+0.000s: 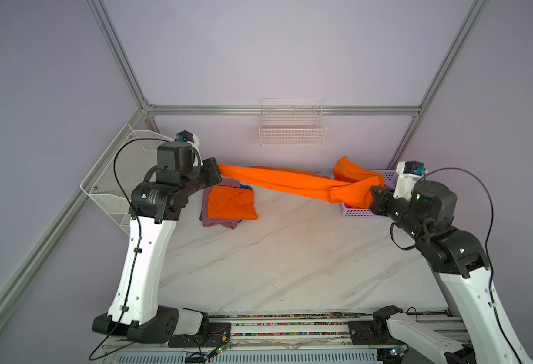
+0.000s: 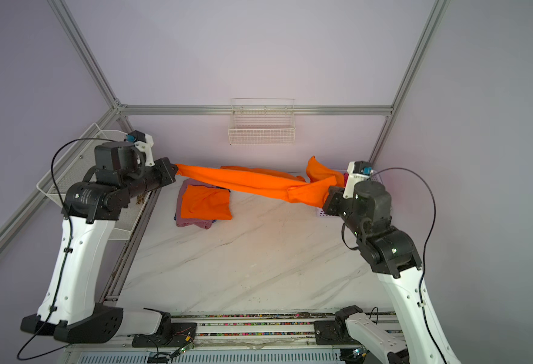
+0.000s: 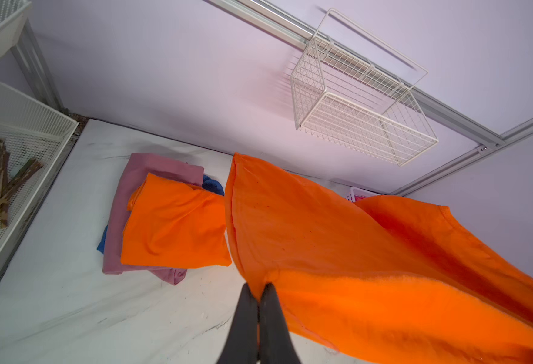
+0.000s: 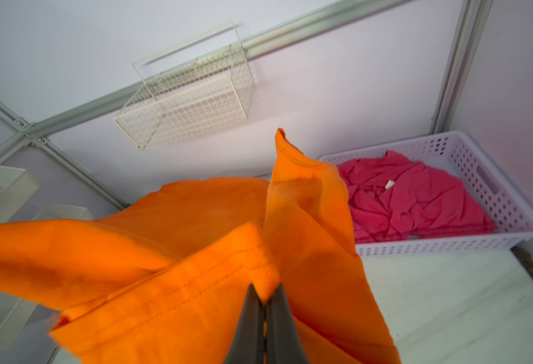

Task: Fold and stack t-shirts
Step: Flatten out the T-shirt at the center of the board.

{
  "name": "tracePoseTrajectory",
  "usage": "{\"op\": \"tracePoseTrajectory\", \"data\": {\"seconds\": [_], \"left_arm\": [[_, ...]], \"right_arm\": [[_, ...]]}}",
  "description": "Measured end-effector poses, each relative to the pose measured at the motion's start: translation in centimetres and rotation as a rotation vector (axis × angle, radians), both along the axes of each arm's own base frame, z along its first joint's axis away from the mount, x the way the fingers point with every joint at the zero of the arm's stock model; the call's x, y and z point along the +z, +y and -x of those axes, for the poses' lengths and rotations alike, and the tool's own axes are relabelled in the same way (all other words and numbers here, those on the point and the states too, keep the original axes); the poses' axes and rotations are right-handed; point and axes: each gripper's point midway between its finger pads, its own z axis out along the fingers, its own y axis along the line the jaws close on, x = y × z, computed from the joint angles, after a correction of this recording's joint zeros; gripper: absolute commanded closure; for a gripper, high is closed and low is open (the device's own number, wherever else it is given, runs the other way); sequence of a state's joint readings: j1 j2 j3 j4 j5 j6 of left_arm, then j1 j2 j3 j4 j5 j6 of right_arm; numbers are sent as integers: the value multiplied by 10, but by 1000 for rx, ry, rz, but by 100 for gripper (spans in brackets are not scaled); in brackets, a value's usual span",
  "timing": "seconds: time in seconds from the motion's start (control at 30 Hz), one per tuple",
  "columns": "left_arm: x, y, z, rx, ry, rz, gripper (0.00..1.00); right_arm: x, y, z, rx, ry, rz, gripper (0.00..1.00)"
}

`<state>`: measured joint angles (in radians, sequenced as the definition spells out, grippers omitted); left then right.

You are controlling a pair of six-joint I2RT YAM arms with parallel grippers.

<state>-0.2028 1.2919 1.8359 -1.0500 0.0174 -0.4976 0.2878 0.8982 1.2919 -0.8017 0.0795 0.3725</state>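
A bright orange t-shirt hangs stretched in the air between both arms, twisted near its right end, above the back of the table. My left gripper is shut on its left end; my right gripper is shut on its right end, by a hemmed edge. On the table at back left lies a stack: a folded orange t-shirt on top of a mauve-pink t-shirt, with a blue t-shirt peeking out underneath. A crumpled hot pink t-shirt lies in a basket.
A lilac perforated basket stands at the table's back right. A white wire basket hangs on the back wall. White mesh shelves holding sticks stand at the left. The marble tabletop stretches toward the front.
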Motion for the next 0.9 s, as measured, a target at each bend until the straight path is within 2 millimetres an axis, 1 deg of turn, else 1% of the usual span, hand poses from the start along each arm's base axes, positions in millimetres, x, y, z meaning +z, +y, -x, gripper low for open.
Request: {"op": "tracePoseTrajectory", "data": {"seconds": [0.03,0.1,0.13,0.2,0.23,0.27,0.3,0.37,0.4,0.47,0.5,0.6,0.67,0.7,0.73,0.8,0.83,0.87,0.9], "left_arm": [[-15,-1,12,-7,30,-6,100],[-60,-7,33,-35,120,-18,100],[-84,-11,41,-51,170,-26,100],[-145,-18,60,-77,314,-35,100],[-172,-22,68,-88,384,-35,100],[-205,-25,79,-96,472,-41,100],[-236,-30,92,-108,552,-47,100],[-281,-39,119,-136,673,-51,100],[-298,-44,135,-155,723,-51,100],[-322,-51,163,-178,794,-47,100],[-329,-54,175,-187,813,-42,100],[-337,-63,197,-203,838,-21,100],[-340,-68,206,-212,853,-15,100],[-341,-70,208,-210,864,-15,100],[-343,-72,210,-208,873,-15,100],[-348,-76,211,-201,896,-23,100],[-350,-77,211,-199,906,-30,100],[-354,-77,212,-195,923,-42,100],[-357,-78,212,-189,937,-51,100]], "right_arm": [[-27,1,8,13,51,-7,100],[-100,4,32,38,214,-29,100],[-131,6,43,49,290,-42,100],[-183,8,69,68,436,-58,100],[-196,8,78,72,478,-63,100],[-208,8,87,82,515,-66,100],[-214,10,95,95,544,-73,100],[-216,12,103,115,569,-84,100],[-217,13,104,114,582,-86,100],[-221,14,109,119,627,-90,100],[-225,16,112,122,655,-96,100],[-228,23,121,141,695,-109,100],[-230,27,125,156,717,-111,100],[-232,29,127,161,731,-109,88],[-234,31,128,166,750,-104,84],[-241,37,132,181,799,-86,86],[-243,38,134,184,814,-77,83],[-246,38,135,185,831,-67,76],[-247,37,136,178,841,-56,78]]}}
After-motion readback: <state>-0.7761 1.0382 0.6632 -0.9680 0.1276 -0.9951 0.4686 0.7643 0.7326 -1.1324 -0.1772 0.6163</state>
